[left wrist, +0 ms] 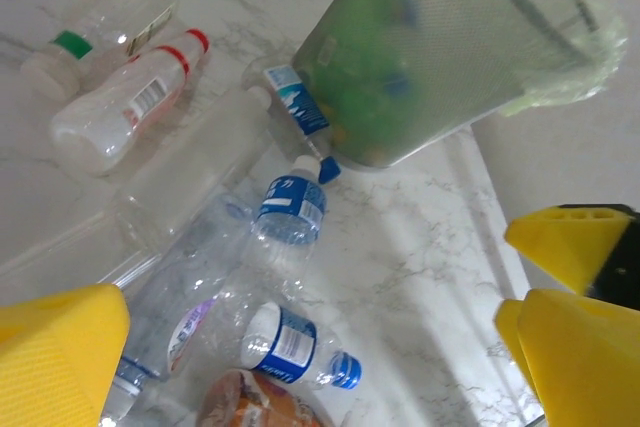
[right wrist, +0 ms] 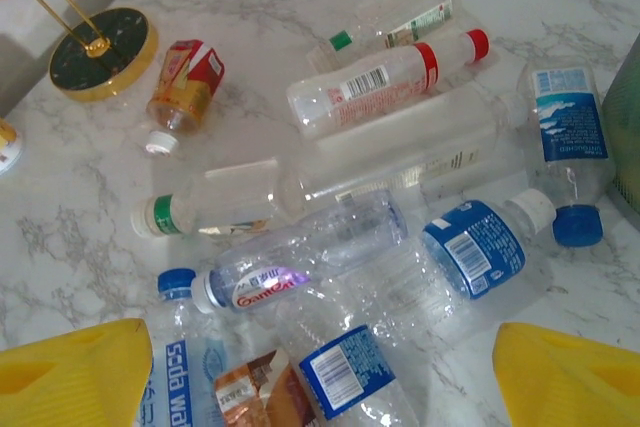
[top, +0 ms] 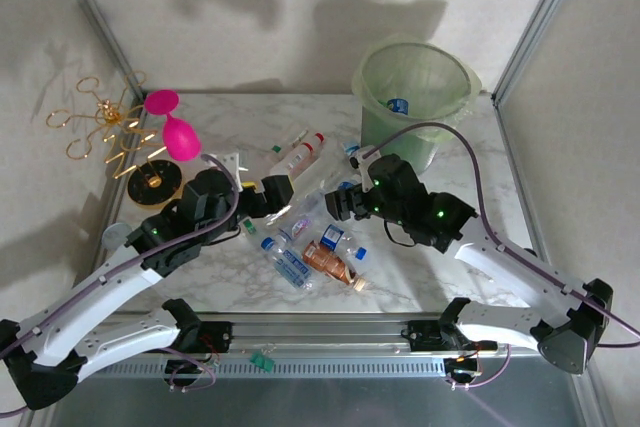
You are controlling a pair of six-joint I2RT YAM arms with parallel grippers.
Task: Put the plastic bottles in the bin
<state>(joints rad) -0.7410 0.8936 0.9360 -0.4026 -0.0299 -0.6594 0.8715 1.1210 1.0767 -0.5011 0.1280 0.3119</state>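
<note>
Plastic bottles (right wrist: 370,97) lie heaped between the left tool (top: 283,190) and right tool (top: 338,203)

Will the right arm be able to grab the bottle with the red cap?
Probably yes. The right gripper is open over the pile, and the red-capped bottle lies ahead of it with nothing on top. Other bottles crowd close beside it, though.
</note>
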